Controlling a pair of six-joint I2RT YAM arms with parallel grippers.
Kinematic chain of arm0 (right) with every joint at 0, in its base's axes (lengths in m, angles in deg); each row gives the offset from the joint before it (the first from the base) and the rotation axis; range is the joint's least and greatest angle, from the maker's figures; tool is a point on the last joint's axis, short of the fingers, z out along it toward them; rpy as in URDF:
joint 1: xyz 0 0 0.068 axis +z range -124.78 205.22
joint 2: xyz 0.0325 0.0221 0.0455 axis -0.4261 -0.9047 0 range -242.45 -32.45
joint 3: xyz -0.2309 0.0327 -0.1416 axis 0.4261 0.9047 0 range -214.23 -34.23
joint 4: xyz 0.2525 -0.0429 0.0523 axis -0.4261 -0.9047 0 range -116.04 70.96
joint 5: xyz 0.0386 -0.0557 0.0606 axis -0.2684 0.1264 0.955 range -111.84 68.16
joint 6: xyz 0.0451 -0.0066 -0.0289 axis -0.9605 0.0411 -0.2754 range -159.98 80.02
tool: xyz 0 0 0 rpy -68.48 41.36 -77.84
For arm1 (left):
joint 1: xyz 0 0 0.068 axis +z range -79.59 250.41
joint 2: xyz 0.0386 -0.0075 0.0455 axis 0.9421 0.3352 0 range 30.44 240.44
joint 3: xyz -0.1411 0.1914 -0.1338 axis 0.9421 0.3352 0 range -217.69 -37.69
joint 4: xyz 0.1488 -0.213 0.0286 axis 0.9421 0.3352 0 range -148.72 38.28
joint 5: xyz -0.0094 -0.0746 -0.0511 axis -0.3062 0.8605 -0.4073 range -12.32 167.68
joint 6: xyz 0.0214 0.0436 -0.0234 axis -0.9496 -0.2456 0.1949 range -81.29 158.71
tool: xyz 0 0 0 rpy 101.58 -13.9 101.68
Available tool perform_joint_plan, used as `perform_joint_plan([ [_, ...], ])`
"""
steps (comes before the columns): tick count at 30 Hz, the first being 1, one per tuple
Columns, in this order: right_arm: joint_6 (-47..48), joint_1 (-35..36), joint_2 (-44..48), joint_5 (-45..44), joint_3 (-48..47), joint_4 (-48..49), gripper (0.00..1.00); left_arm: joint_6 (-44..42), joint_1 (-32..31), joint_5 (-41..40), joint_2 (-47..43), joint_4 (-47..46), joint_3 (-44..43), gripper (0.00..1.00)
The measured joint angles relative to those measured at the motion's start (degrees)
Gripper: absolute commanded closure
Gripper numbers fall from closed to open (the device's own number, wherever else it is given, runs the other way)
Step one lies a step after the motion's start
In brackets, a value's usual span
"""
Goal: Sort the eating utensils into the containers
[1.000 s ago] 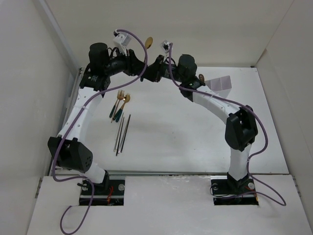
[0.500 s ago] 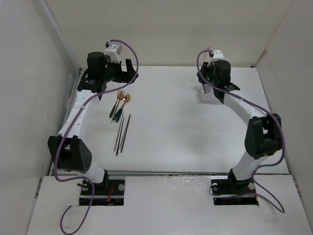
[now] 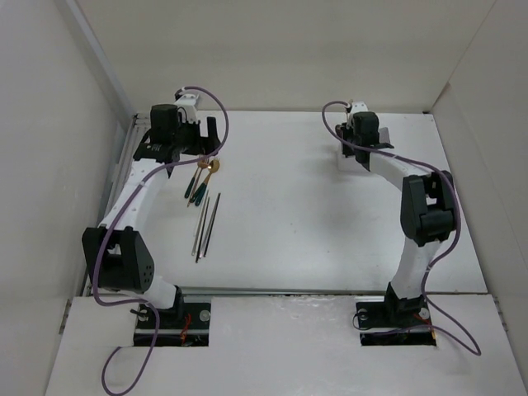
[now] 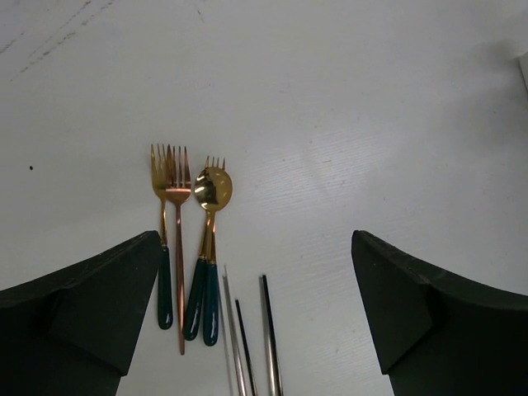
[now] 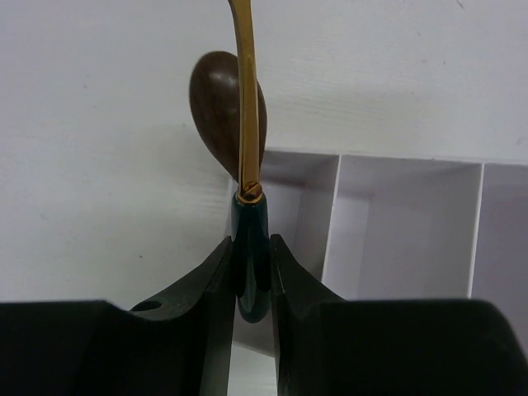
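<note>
The right claw (image 5: 252, 247) is clenching a spoon (image 5: 250, 219) by its green handle, over one end compartment of the box (image 5: 404, 223). Well left of the box, the left claw (image 4: 256, 264) is hovering, released, above forks (image 4: 169, 186), a second spoon (image 4: 212, 188) and chopsticks (image 4: 247, 338) lying on the desk (image 4: 371, 124).

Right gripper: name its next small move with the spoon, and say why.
Probably lower the spoon into the compartment of the white box beneath it before opening. The right gripper is shut on its green handle over that compartment, with the bowl reaching past the box's rim.
</note>
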Motion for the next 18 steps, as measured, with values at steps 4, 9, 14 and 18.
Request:
perform_joint_plan([
  [4, 0.59, 0.0, -0.48, -1.79, -0.13, -1.22, 1.0, -0.26, 0.33, -0.44, -0.96, -0.07, 0.79, 0.0],
  [9, 0.83, 0.0, -1.68, -3.23, -3.15, -3.21, 0.81, -0.52, 0.44, -0.63, -1.4, -0.9, 0.92, 0.0],
  [14, 0.81, 0.0, -3.74, -3.43, -6.6, -5.92, 0.67, -1.7, 0.42, -3.3, -1.84, -2.73, 3.89, 0.0],
  [18, 0.52, 0.0, -4.15, -3.76, -6.71, -7.74, 0.64, -2.86, 0.44, -8.46, -1.97, -3.45, 9.35, 0.03],
])
